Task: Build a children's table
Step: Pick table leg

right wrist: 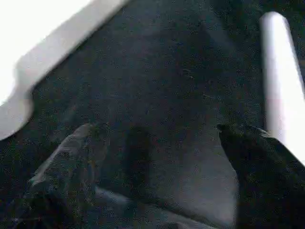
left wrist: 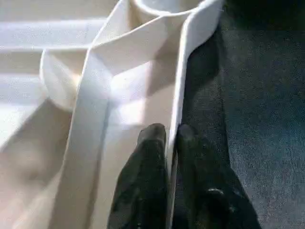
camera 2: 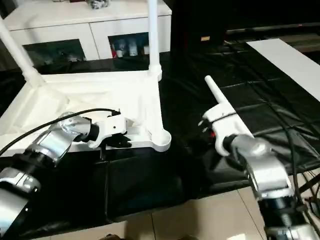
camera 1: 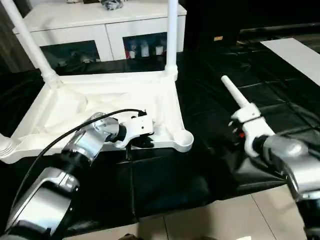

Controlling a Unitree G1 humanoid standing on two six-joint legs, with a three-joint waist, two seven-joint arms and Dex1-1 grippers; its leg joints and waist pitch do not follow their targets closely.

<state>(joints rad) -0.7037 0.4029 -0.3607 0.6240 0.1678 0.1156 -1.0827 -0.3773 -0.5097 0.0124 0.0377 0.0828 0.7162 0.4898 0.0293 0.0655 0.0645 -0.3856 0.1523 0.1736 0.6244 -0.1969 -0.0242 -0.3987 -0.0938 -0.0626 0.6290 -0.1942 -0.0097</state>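
The children's table top (camera 1: 100, 100) lies upside down on the black cover, ribbed underside up. Two white legs stand in its far corner sockets, one at the left (camera 1: 30, 45) and one at the right (camera 1: 171, 35). The near right socket (camera 1: 185, 139) holds nothing. My left gripper (left wrist: 171, 131) is shut on the thin near rim of the top, one black finger on each side, a little left of that socket. A loose leg (camera 1: 234, 92) lies on the cover to the right. My right gripper (right wrist: 155, 129) is open just above the cover, and this leg (right wrist: 281, 71) lies beside one finger.
A white cabinet (camera 1: 100, 30) with glass doors stands behind the work table. A flat white board (camera 1: 295, 55) lies at the far right. The black cover ends at the near edge, with tiled floor (camera 1: 225, 215) below.
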